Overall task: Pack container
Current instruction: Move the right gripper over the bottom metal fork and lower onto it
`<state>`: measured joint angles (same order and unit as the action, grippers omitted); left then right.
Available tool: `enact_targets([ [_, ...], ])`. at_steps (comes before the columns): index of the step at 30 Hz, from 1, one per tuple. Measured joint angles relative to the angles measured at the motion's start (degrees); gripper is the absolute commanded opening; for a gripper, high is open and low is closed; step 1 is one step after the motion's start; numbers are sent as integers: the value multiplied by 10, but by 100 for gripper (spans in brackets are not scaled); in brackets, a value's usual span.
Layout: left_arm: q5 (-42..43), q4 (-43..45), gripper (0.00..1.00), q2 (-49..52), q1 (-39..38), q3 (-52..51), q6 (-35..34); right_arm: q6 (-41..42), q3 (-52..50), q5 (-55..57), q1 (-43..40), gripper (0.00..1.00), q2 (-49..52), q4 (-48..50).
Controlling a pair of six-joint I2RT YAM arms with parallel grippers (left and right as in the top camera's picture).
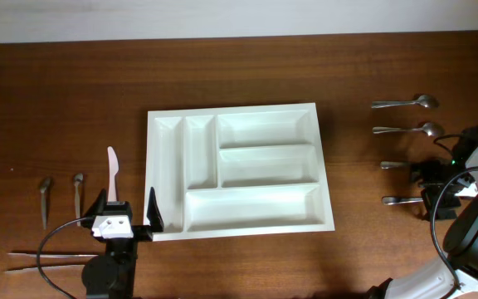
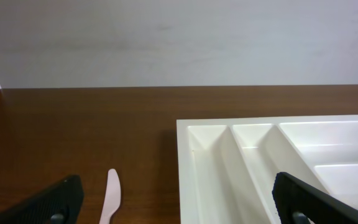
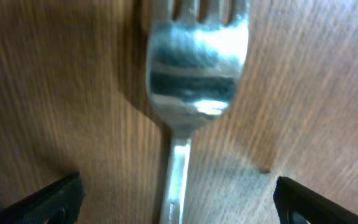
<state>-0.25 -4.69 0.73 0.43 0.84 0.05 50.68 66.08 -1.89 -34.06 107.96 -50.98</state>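
A white cutlery tray (image 1: 166, 231) with several compartments lies mid-table, and it also shows in the left wrist view (image 2: 185, 143). A pale plastic knife (image 1: 112, 170) lies just left of it, seen too in the left wrist view (image 2: 112, 196). My left gripper (image 1: 126, 209) is open and empty, spanning the knife's handle end and the tray's front-left corner (image 2: 179, 200). My right gripper (image 1: 431, 187) is open, low over the table at the far right. A metal fork (image 3: 194, 74) lies between its jaws (image 3: 179, 200), untouched.
Two metal spoons (image 1: 405, 103) (image 1: 405, 129) and two forks (image 1: 395, 164) (image 1: 401, 200) lie in a column right of the tray. Two small dark spoons (image 1: 46, 199) (image 1: 78, 191) and a pair of chopsticks (image 1: 48, 259) lie at the left front.
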Motion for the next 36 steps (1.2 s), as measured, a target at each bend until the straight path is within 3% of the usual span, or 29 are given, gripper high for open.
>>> enact_targets([
  [11, 0, 0, 99, 0, 0, 0, 0, -46, -10, -2, 0, 99, 0, 37],
  [36, 0, 0, 99, 0, 0, 0, 0, -56, -34, 13, 1, 99, -17, 58],
])
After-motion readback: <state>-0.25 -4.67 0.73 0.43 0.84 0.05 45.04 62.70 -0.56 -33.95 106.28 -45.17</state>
